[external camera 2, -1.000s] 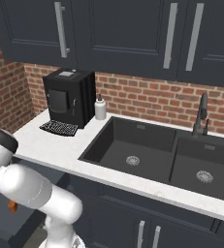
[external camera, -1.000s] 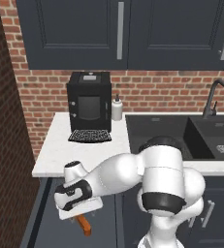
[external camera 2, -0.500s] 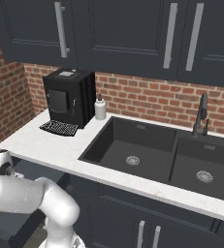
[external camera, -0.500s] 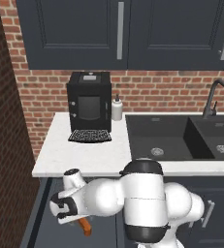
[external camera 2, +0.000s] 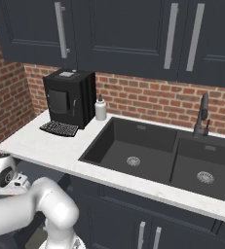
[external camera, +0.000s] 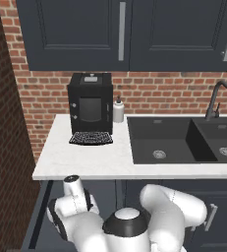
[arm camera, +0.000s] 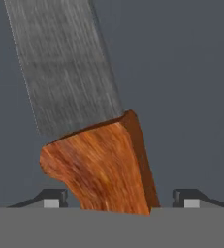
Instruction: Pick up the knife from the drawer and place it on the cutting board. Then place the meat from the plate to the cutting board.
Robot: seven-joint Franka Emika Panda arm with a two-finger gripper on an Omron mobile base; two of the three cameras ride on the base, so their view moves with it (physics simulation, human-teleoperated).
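The knife lies on the drawer floor [arm camera: 191,72] close under my hand. Its silver-grey blade [arm camera: 65,68] runs toward the top of the hand view, and its orange handle [arm camera: 104,164] reaches down between my fingertips [arm camera: 53,199]. My gripper [arm camera: 119,199] is open and straddles the handle, with a small gap on each side. From the left base view the drawer [external camera: 36,216] stands pulled out under the counter at lower left, and my arm [external camera: 75,211] bends down into it. The cutting board, the plate and the meat are out of view.
A black coffee machine [external camera: 90,106] and a white soap bottle [external camera: 118,110] stand at the back of the white counter [external camera: 85,160]. To their right are a dark double sink [external camera: 159,138] and a faucet [external camera: 215,101]. A brick wall [external camera: 7,123] closes the left side.
The arm has folded lower into the drawer. The knife, seen earlier from the left base view, is now hidden behind the arm's body.
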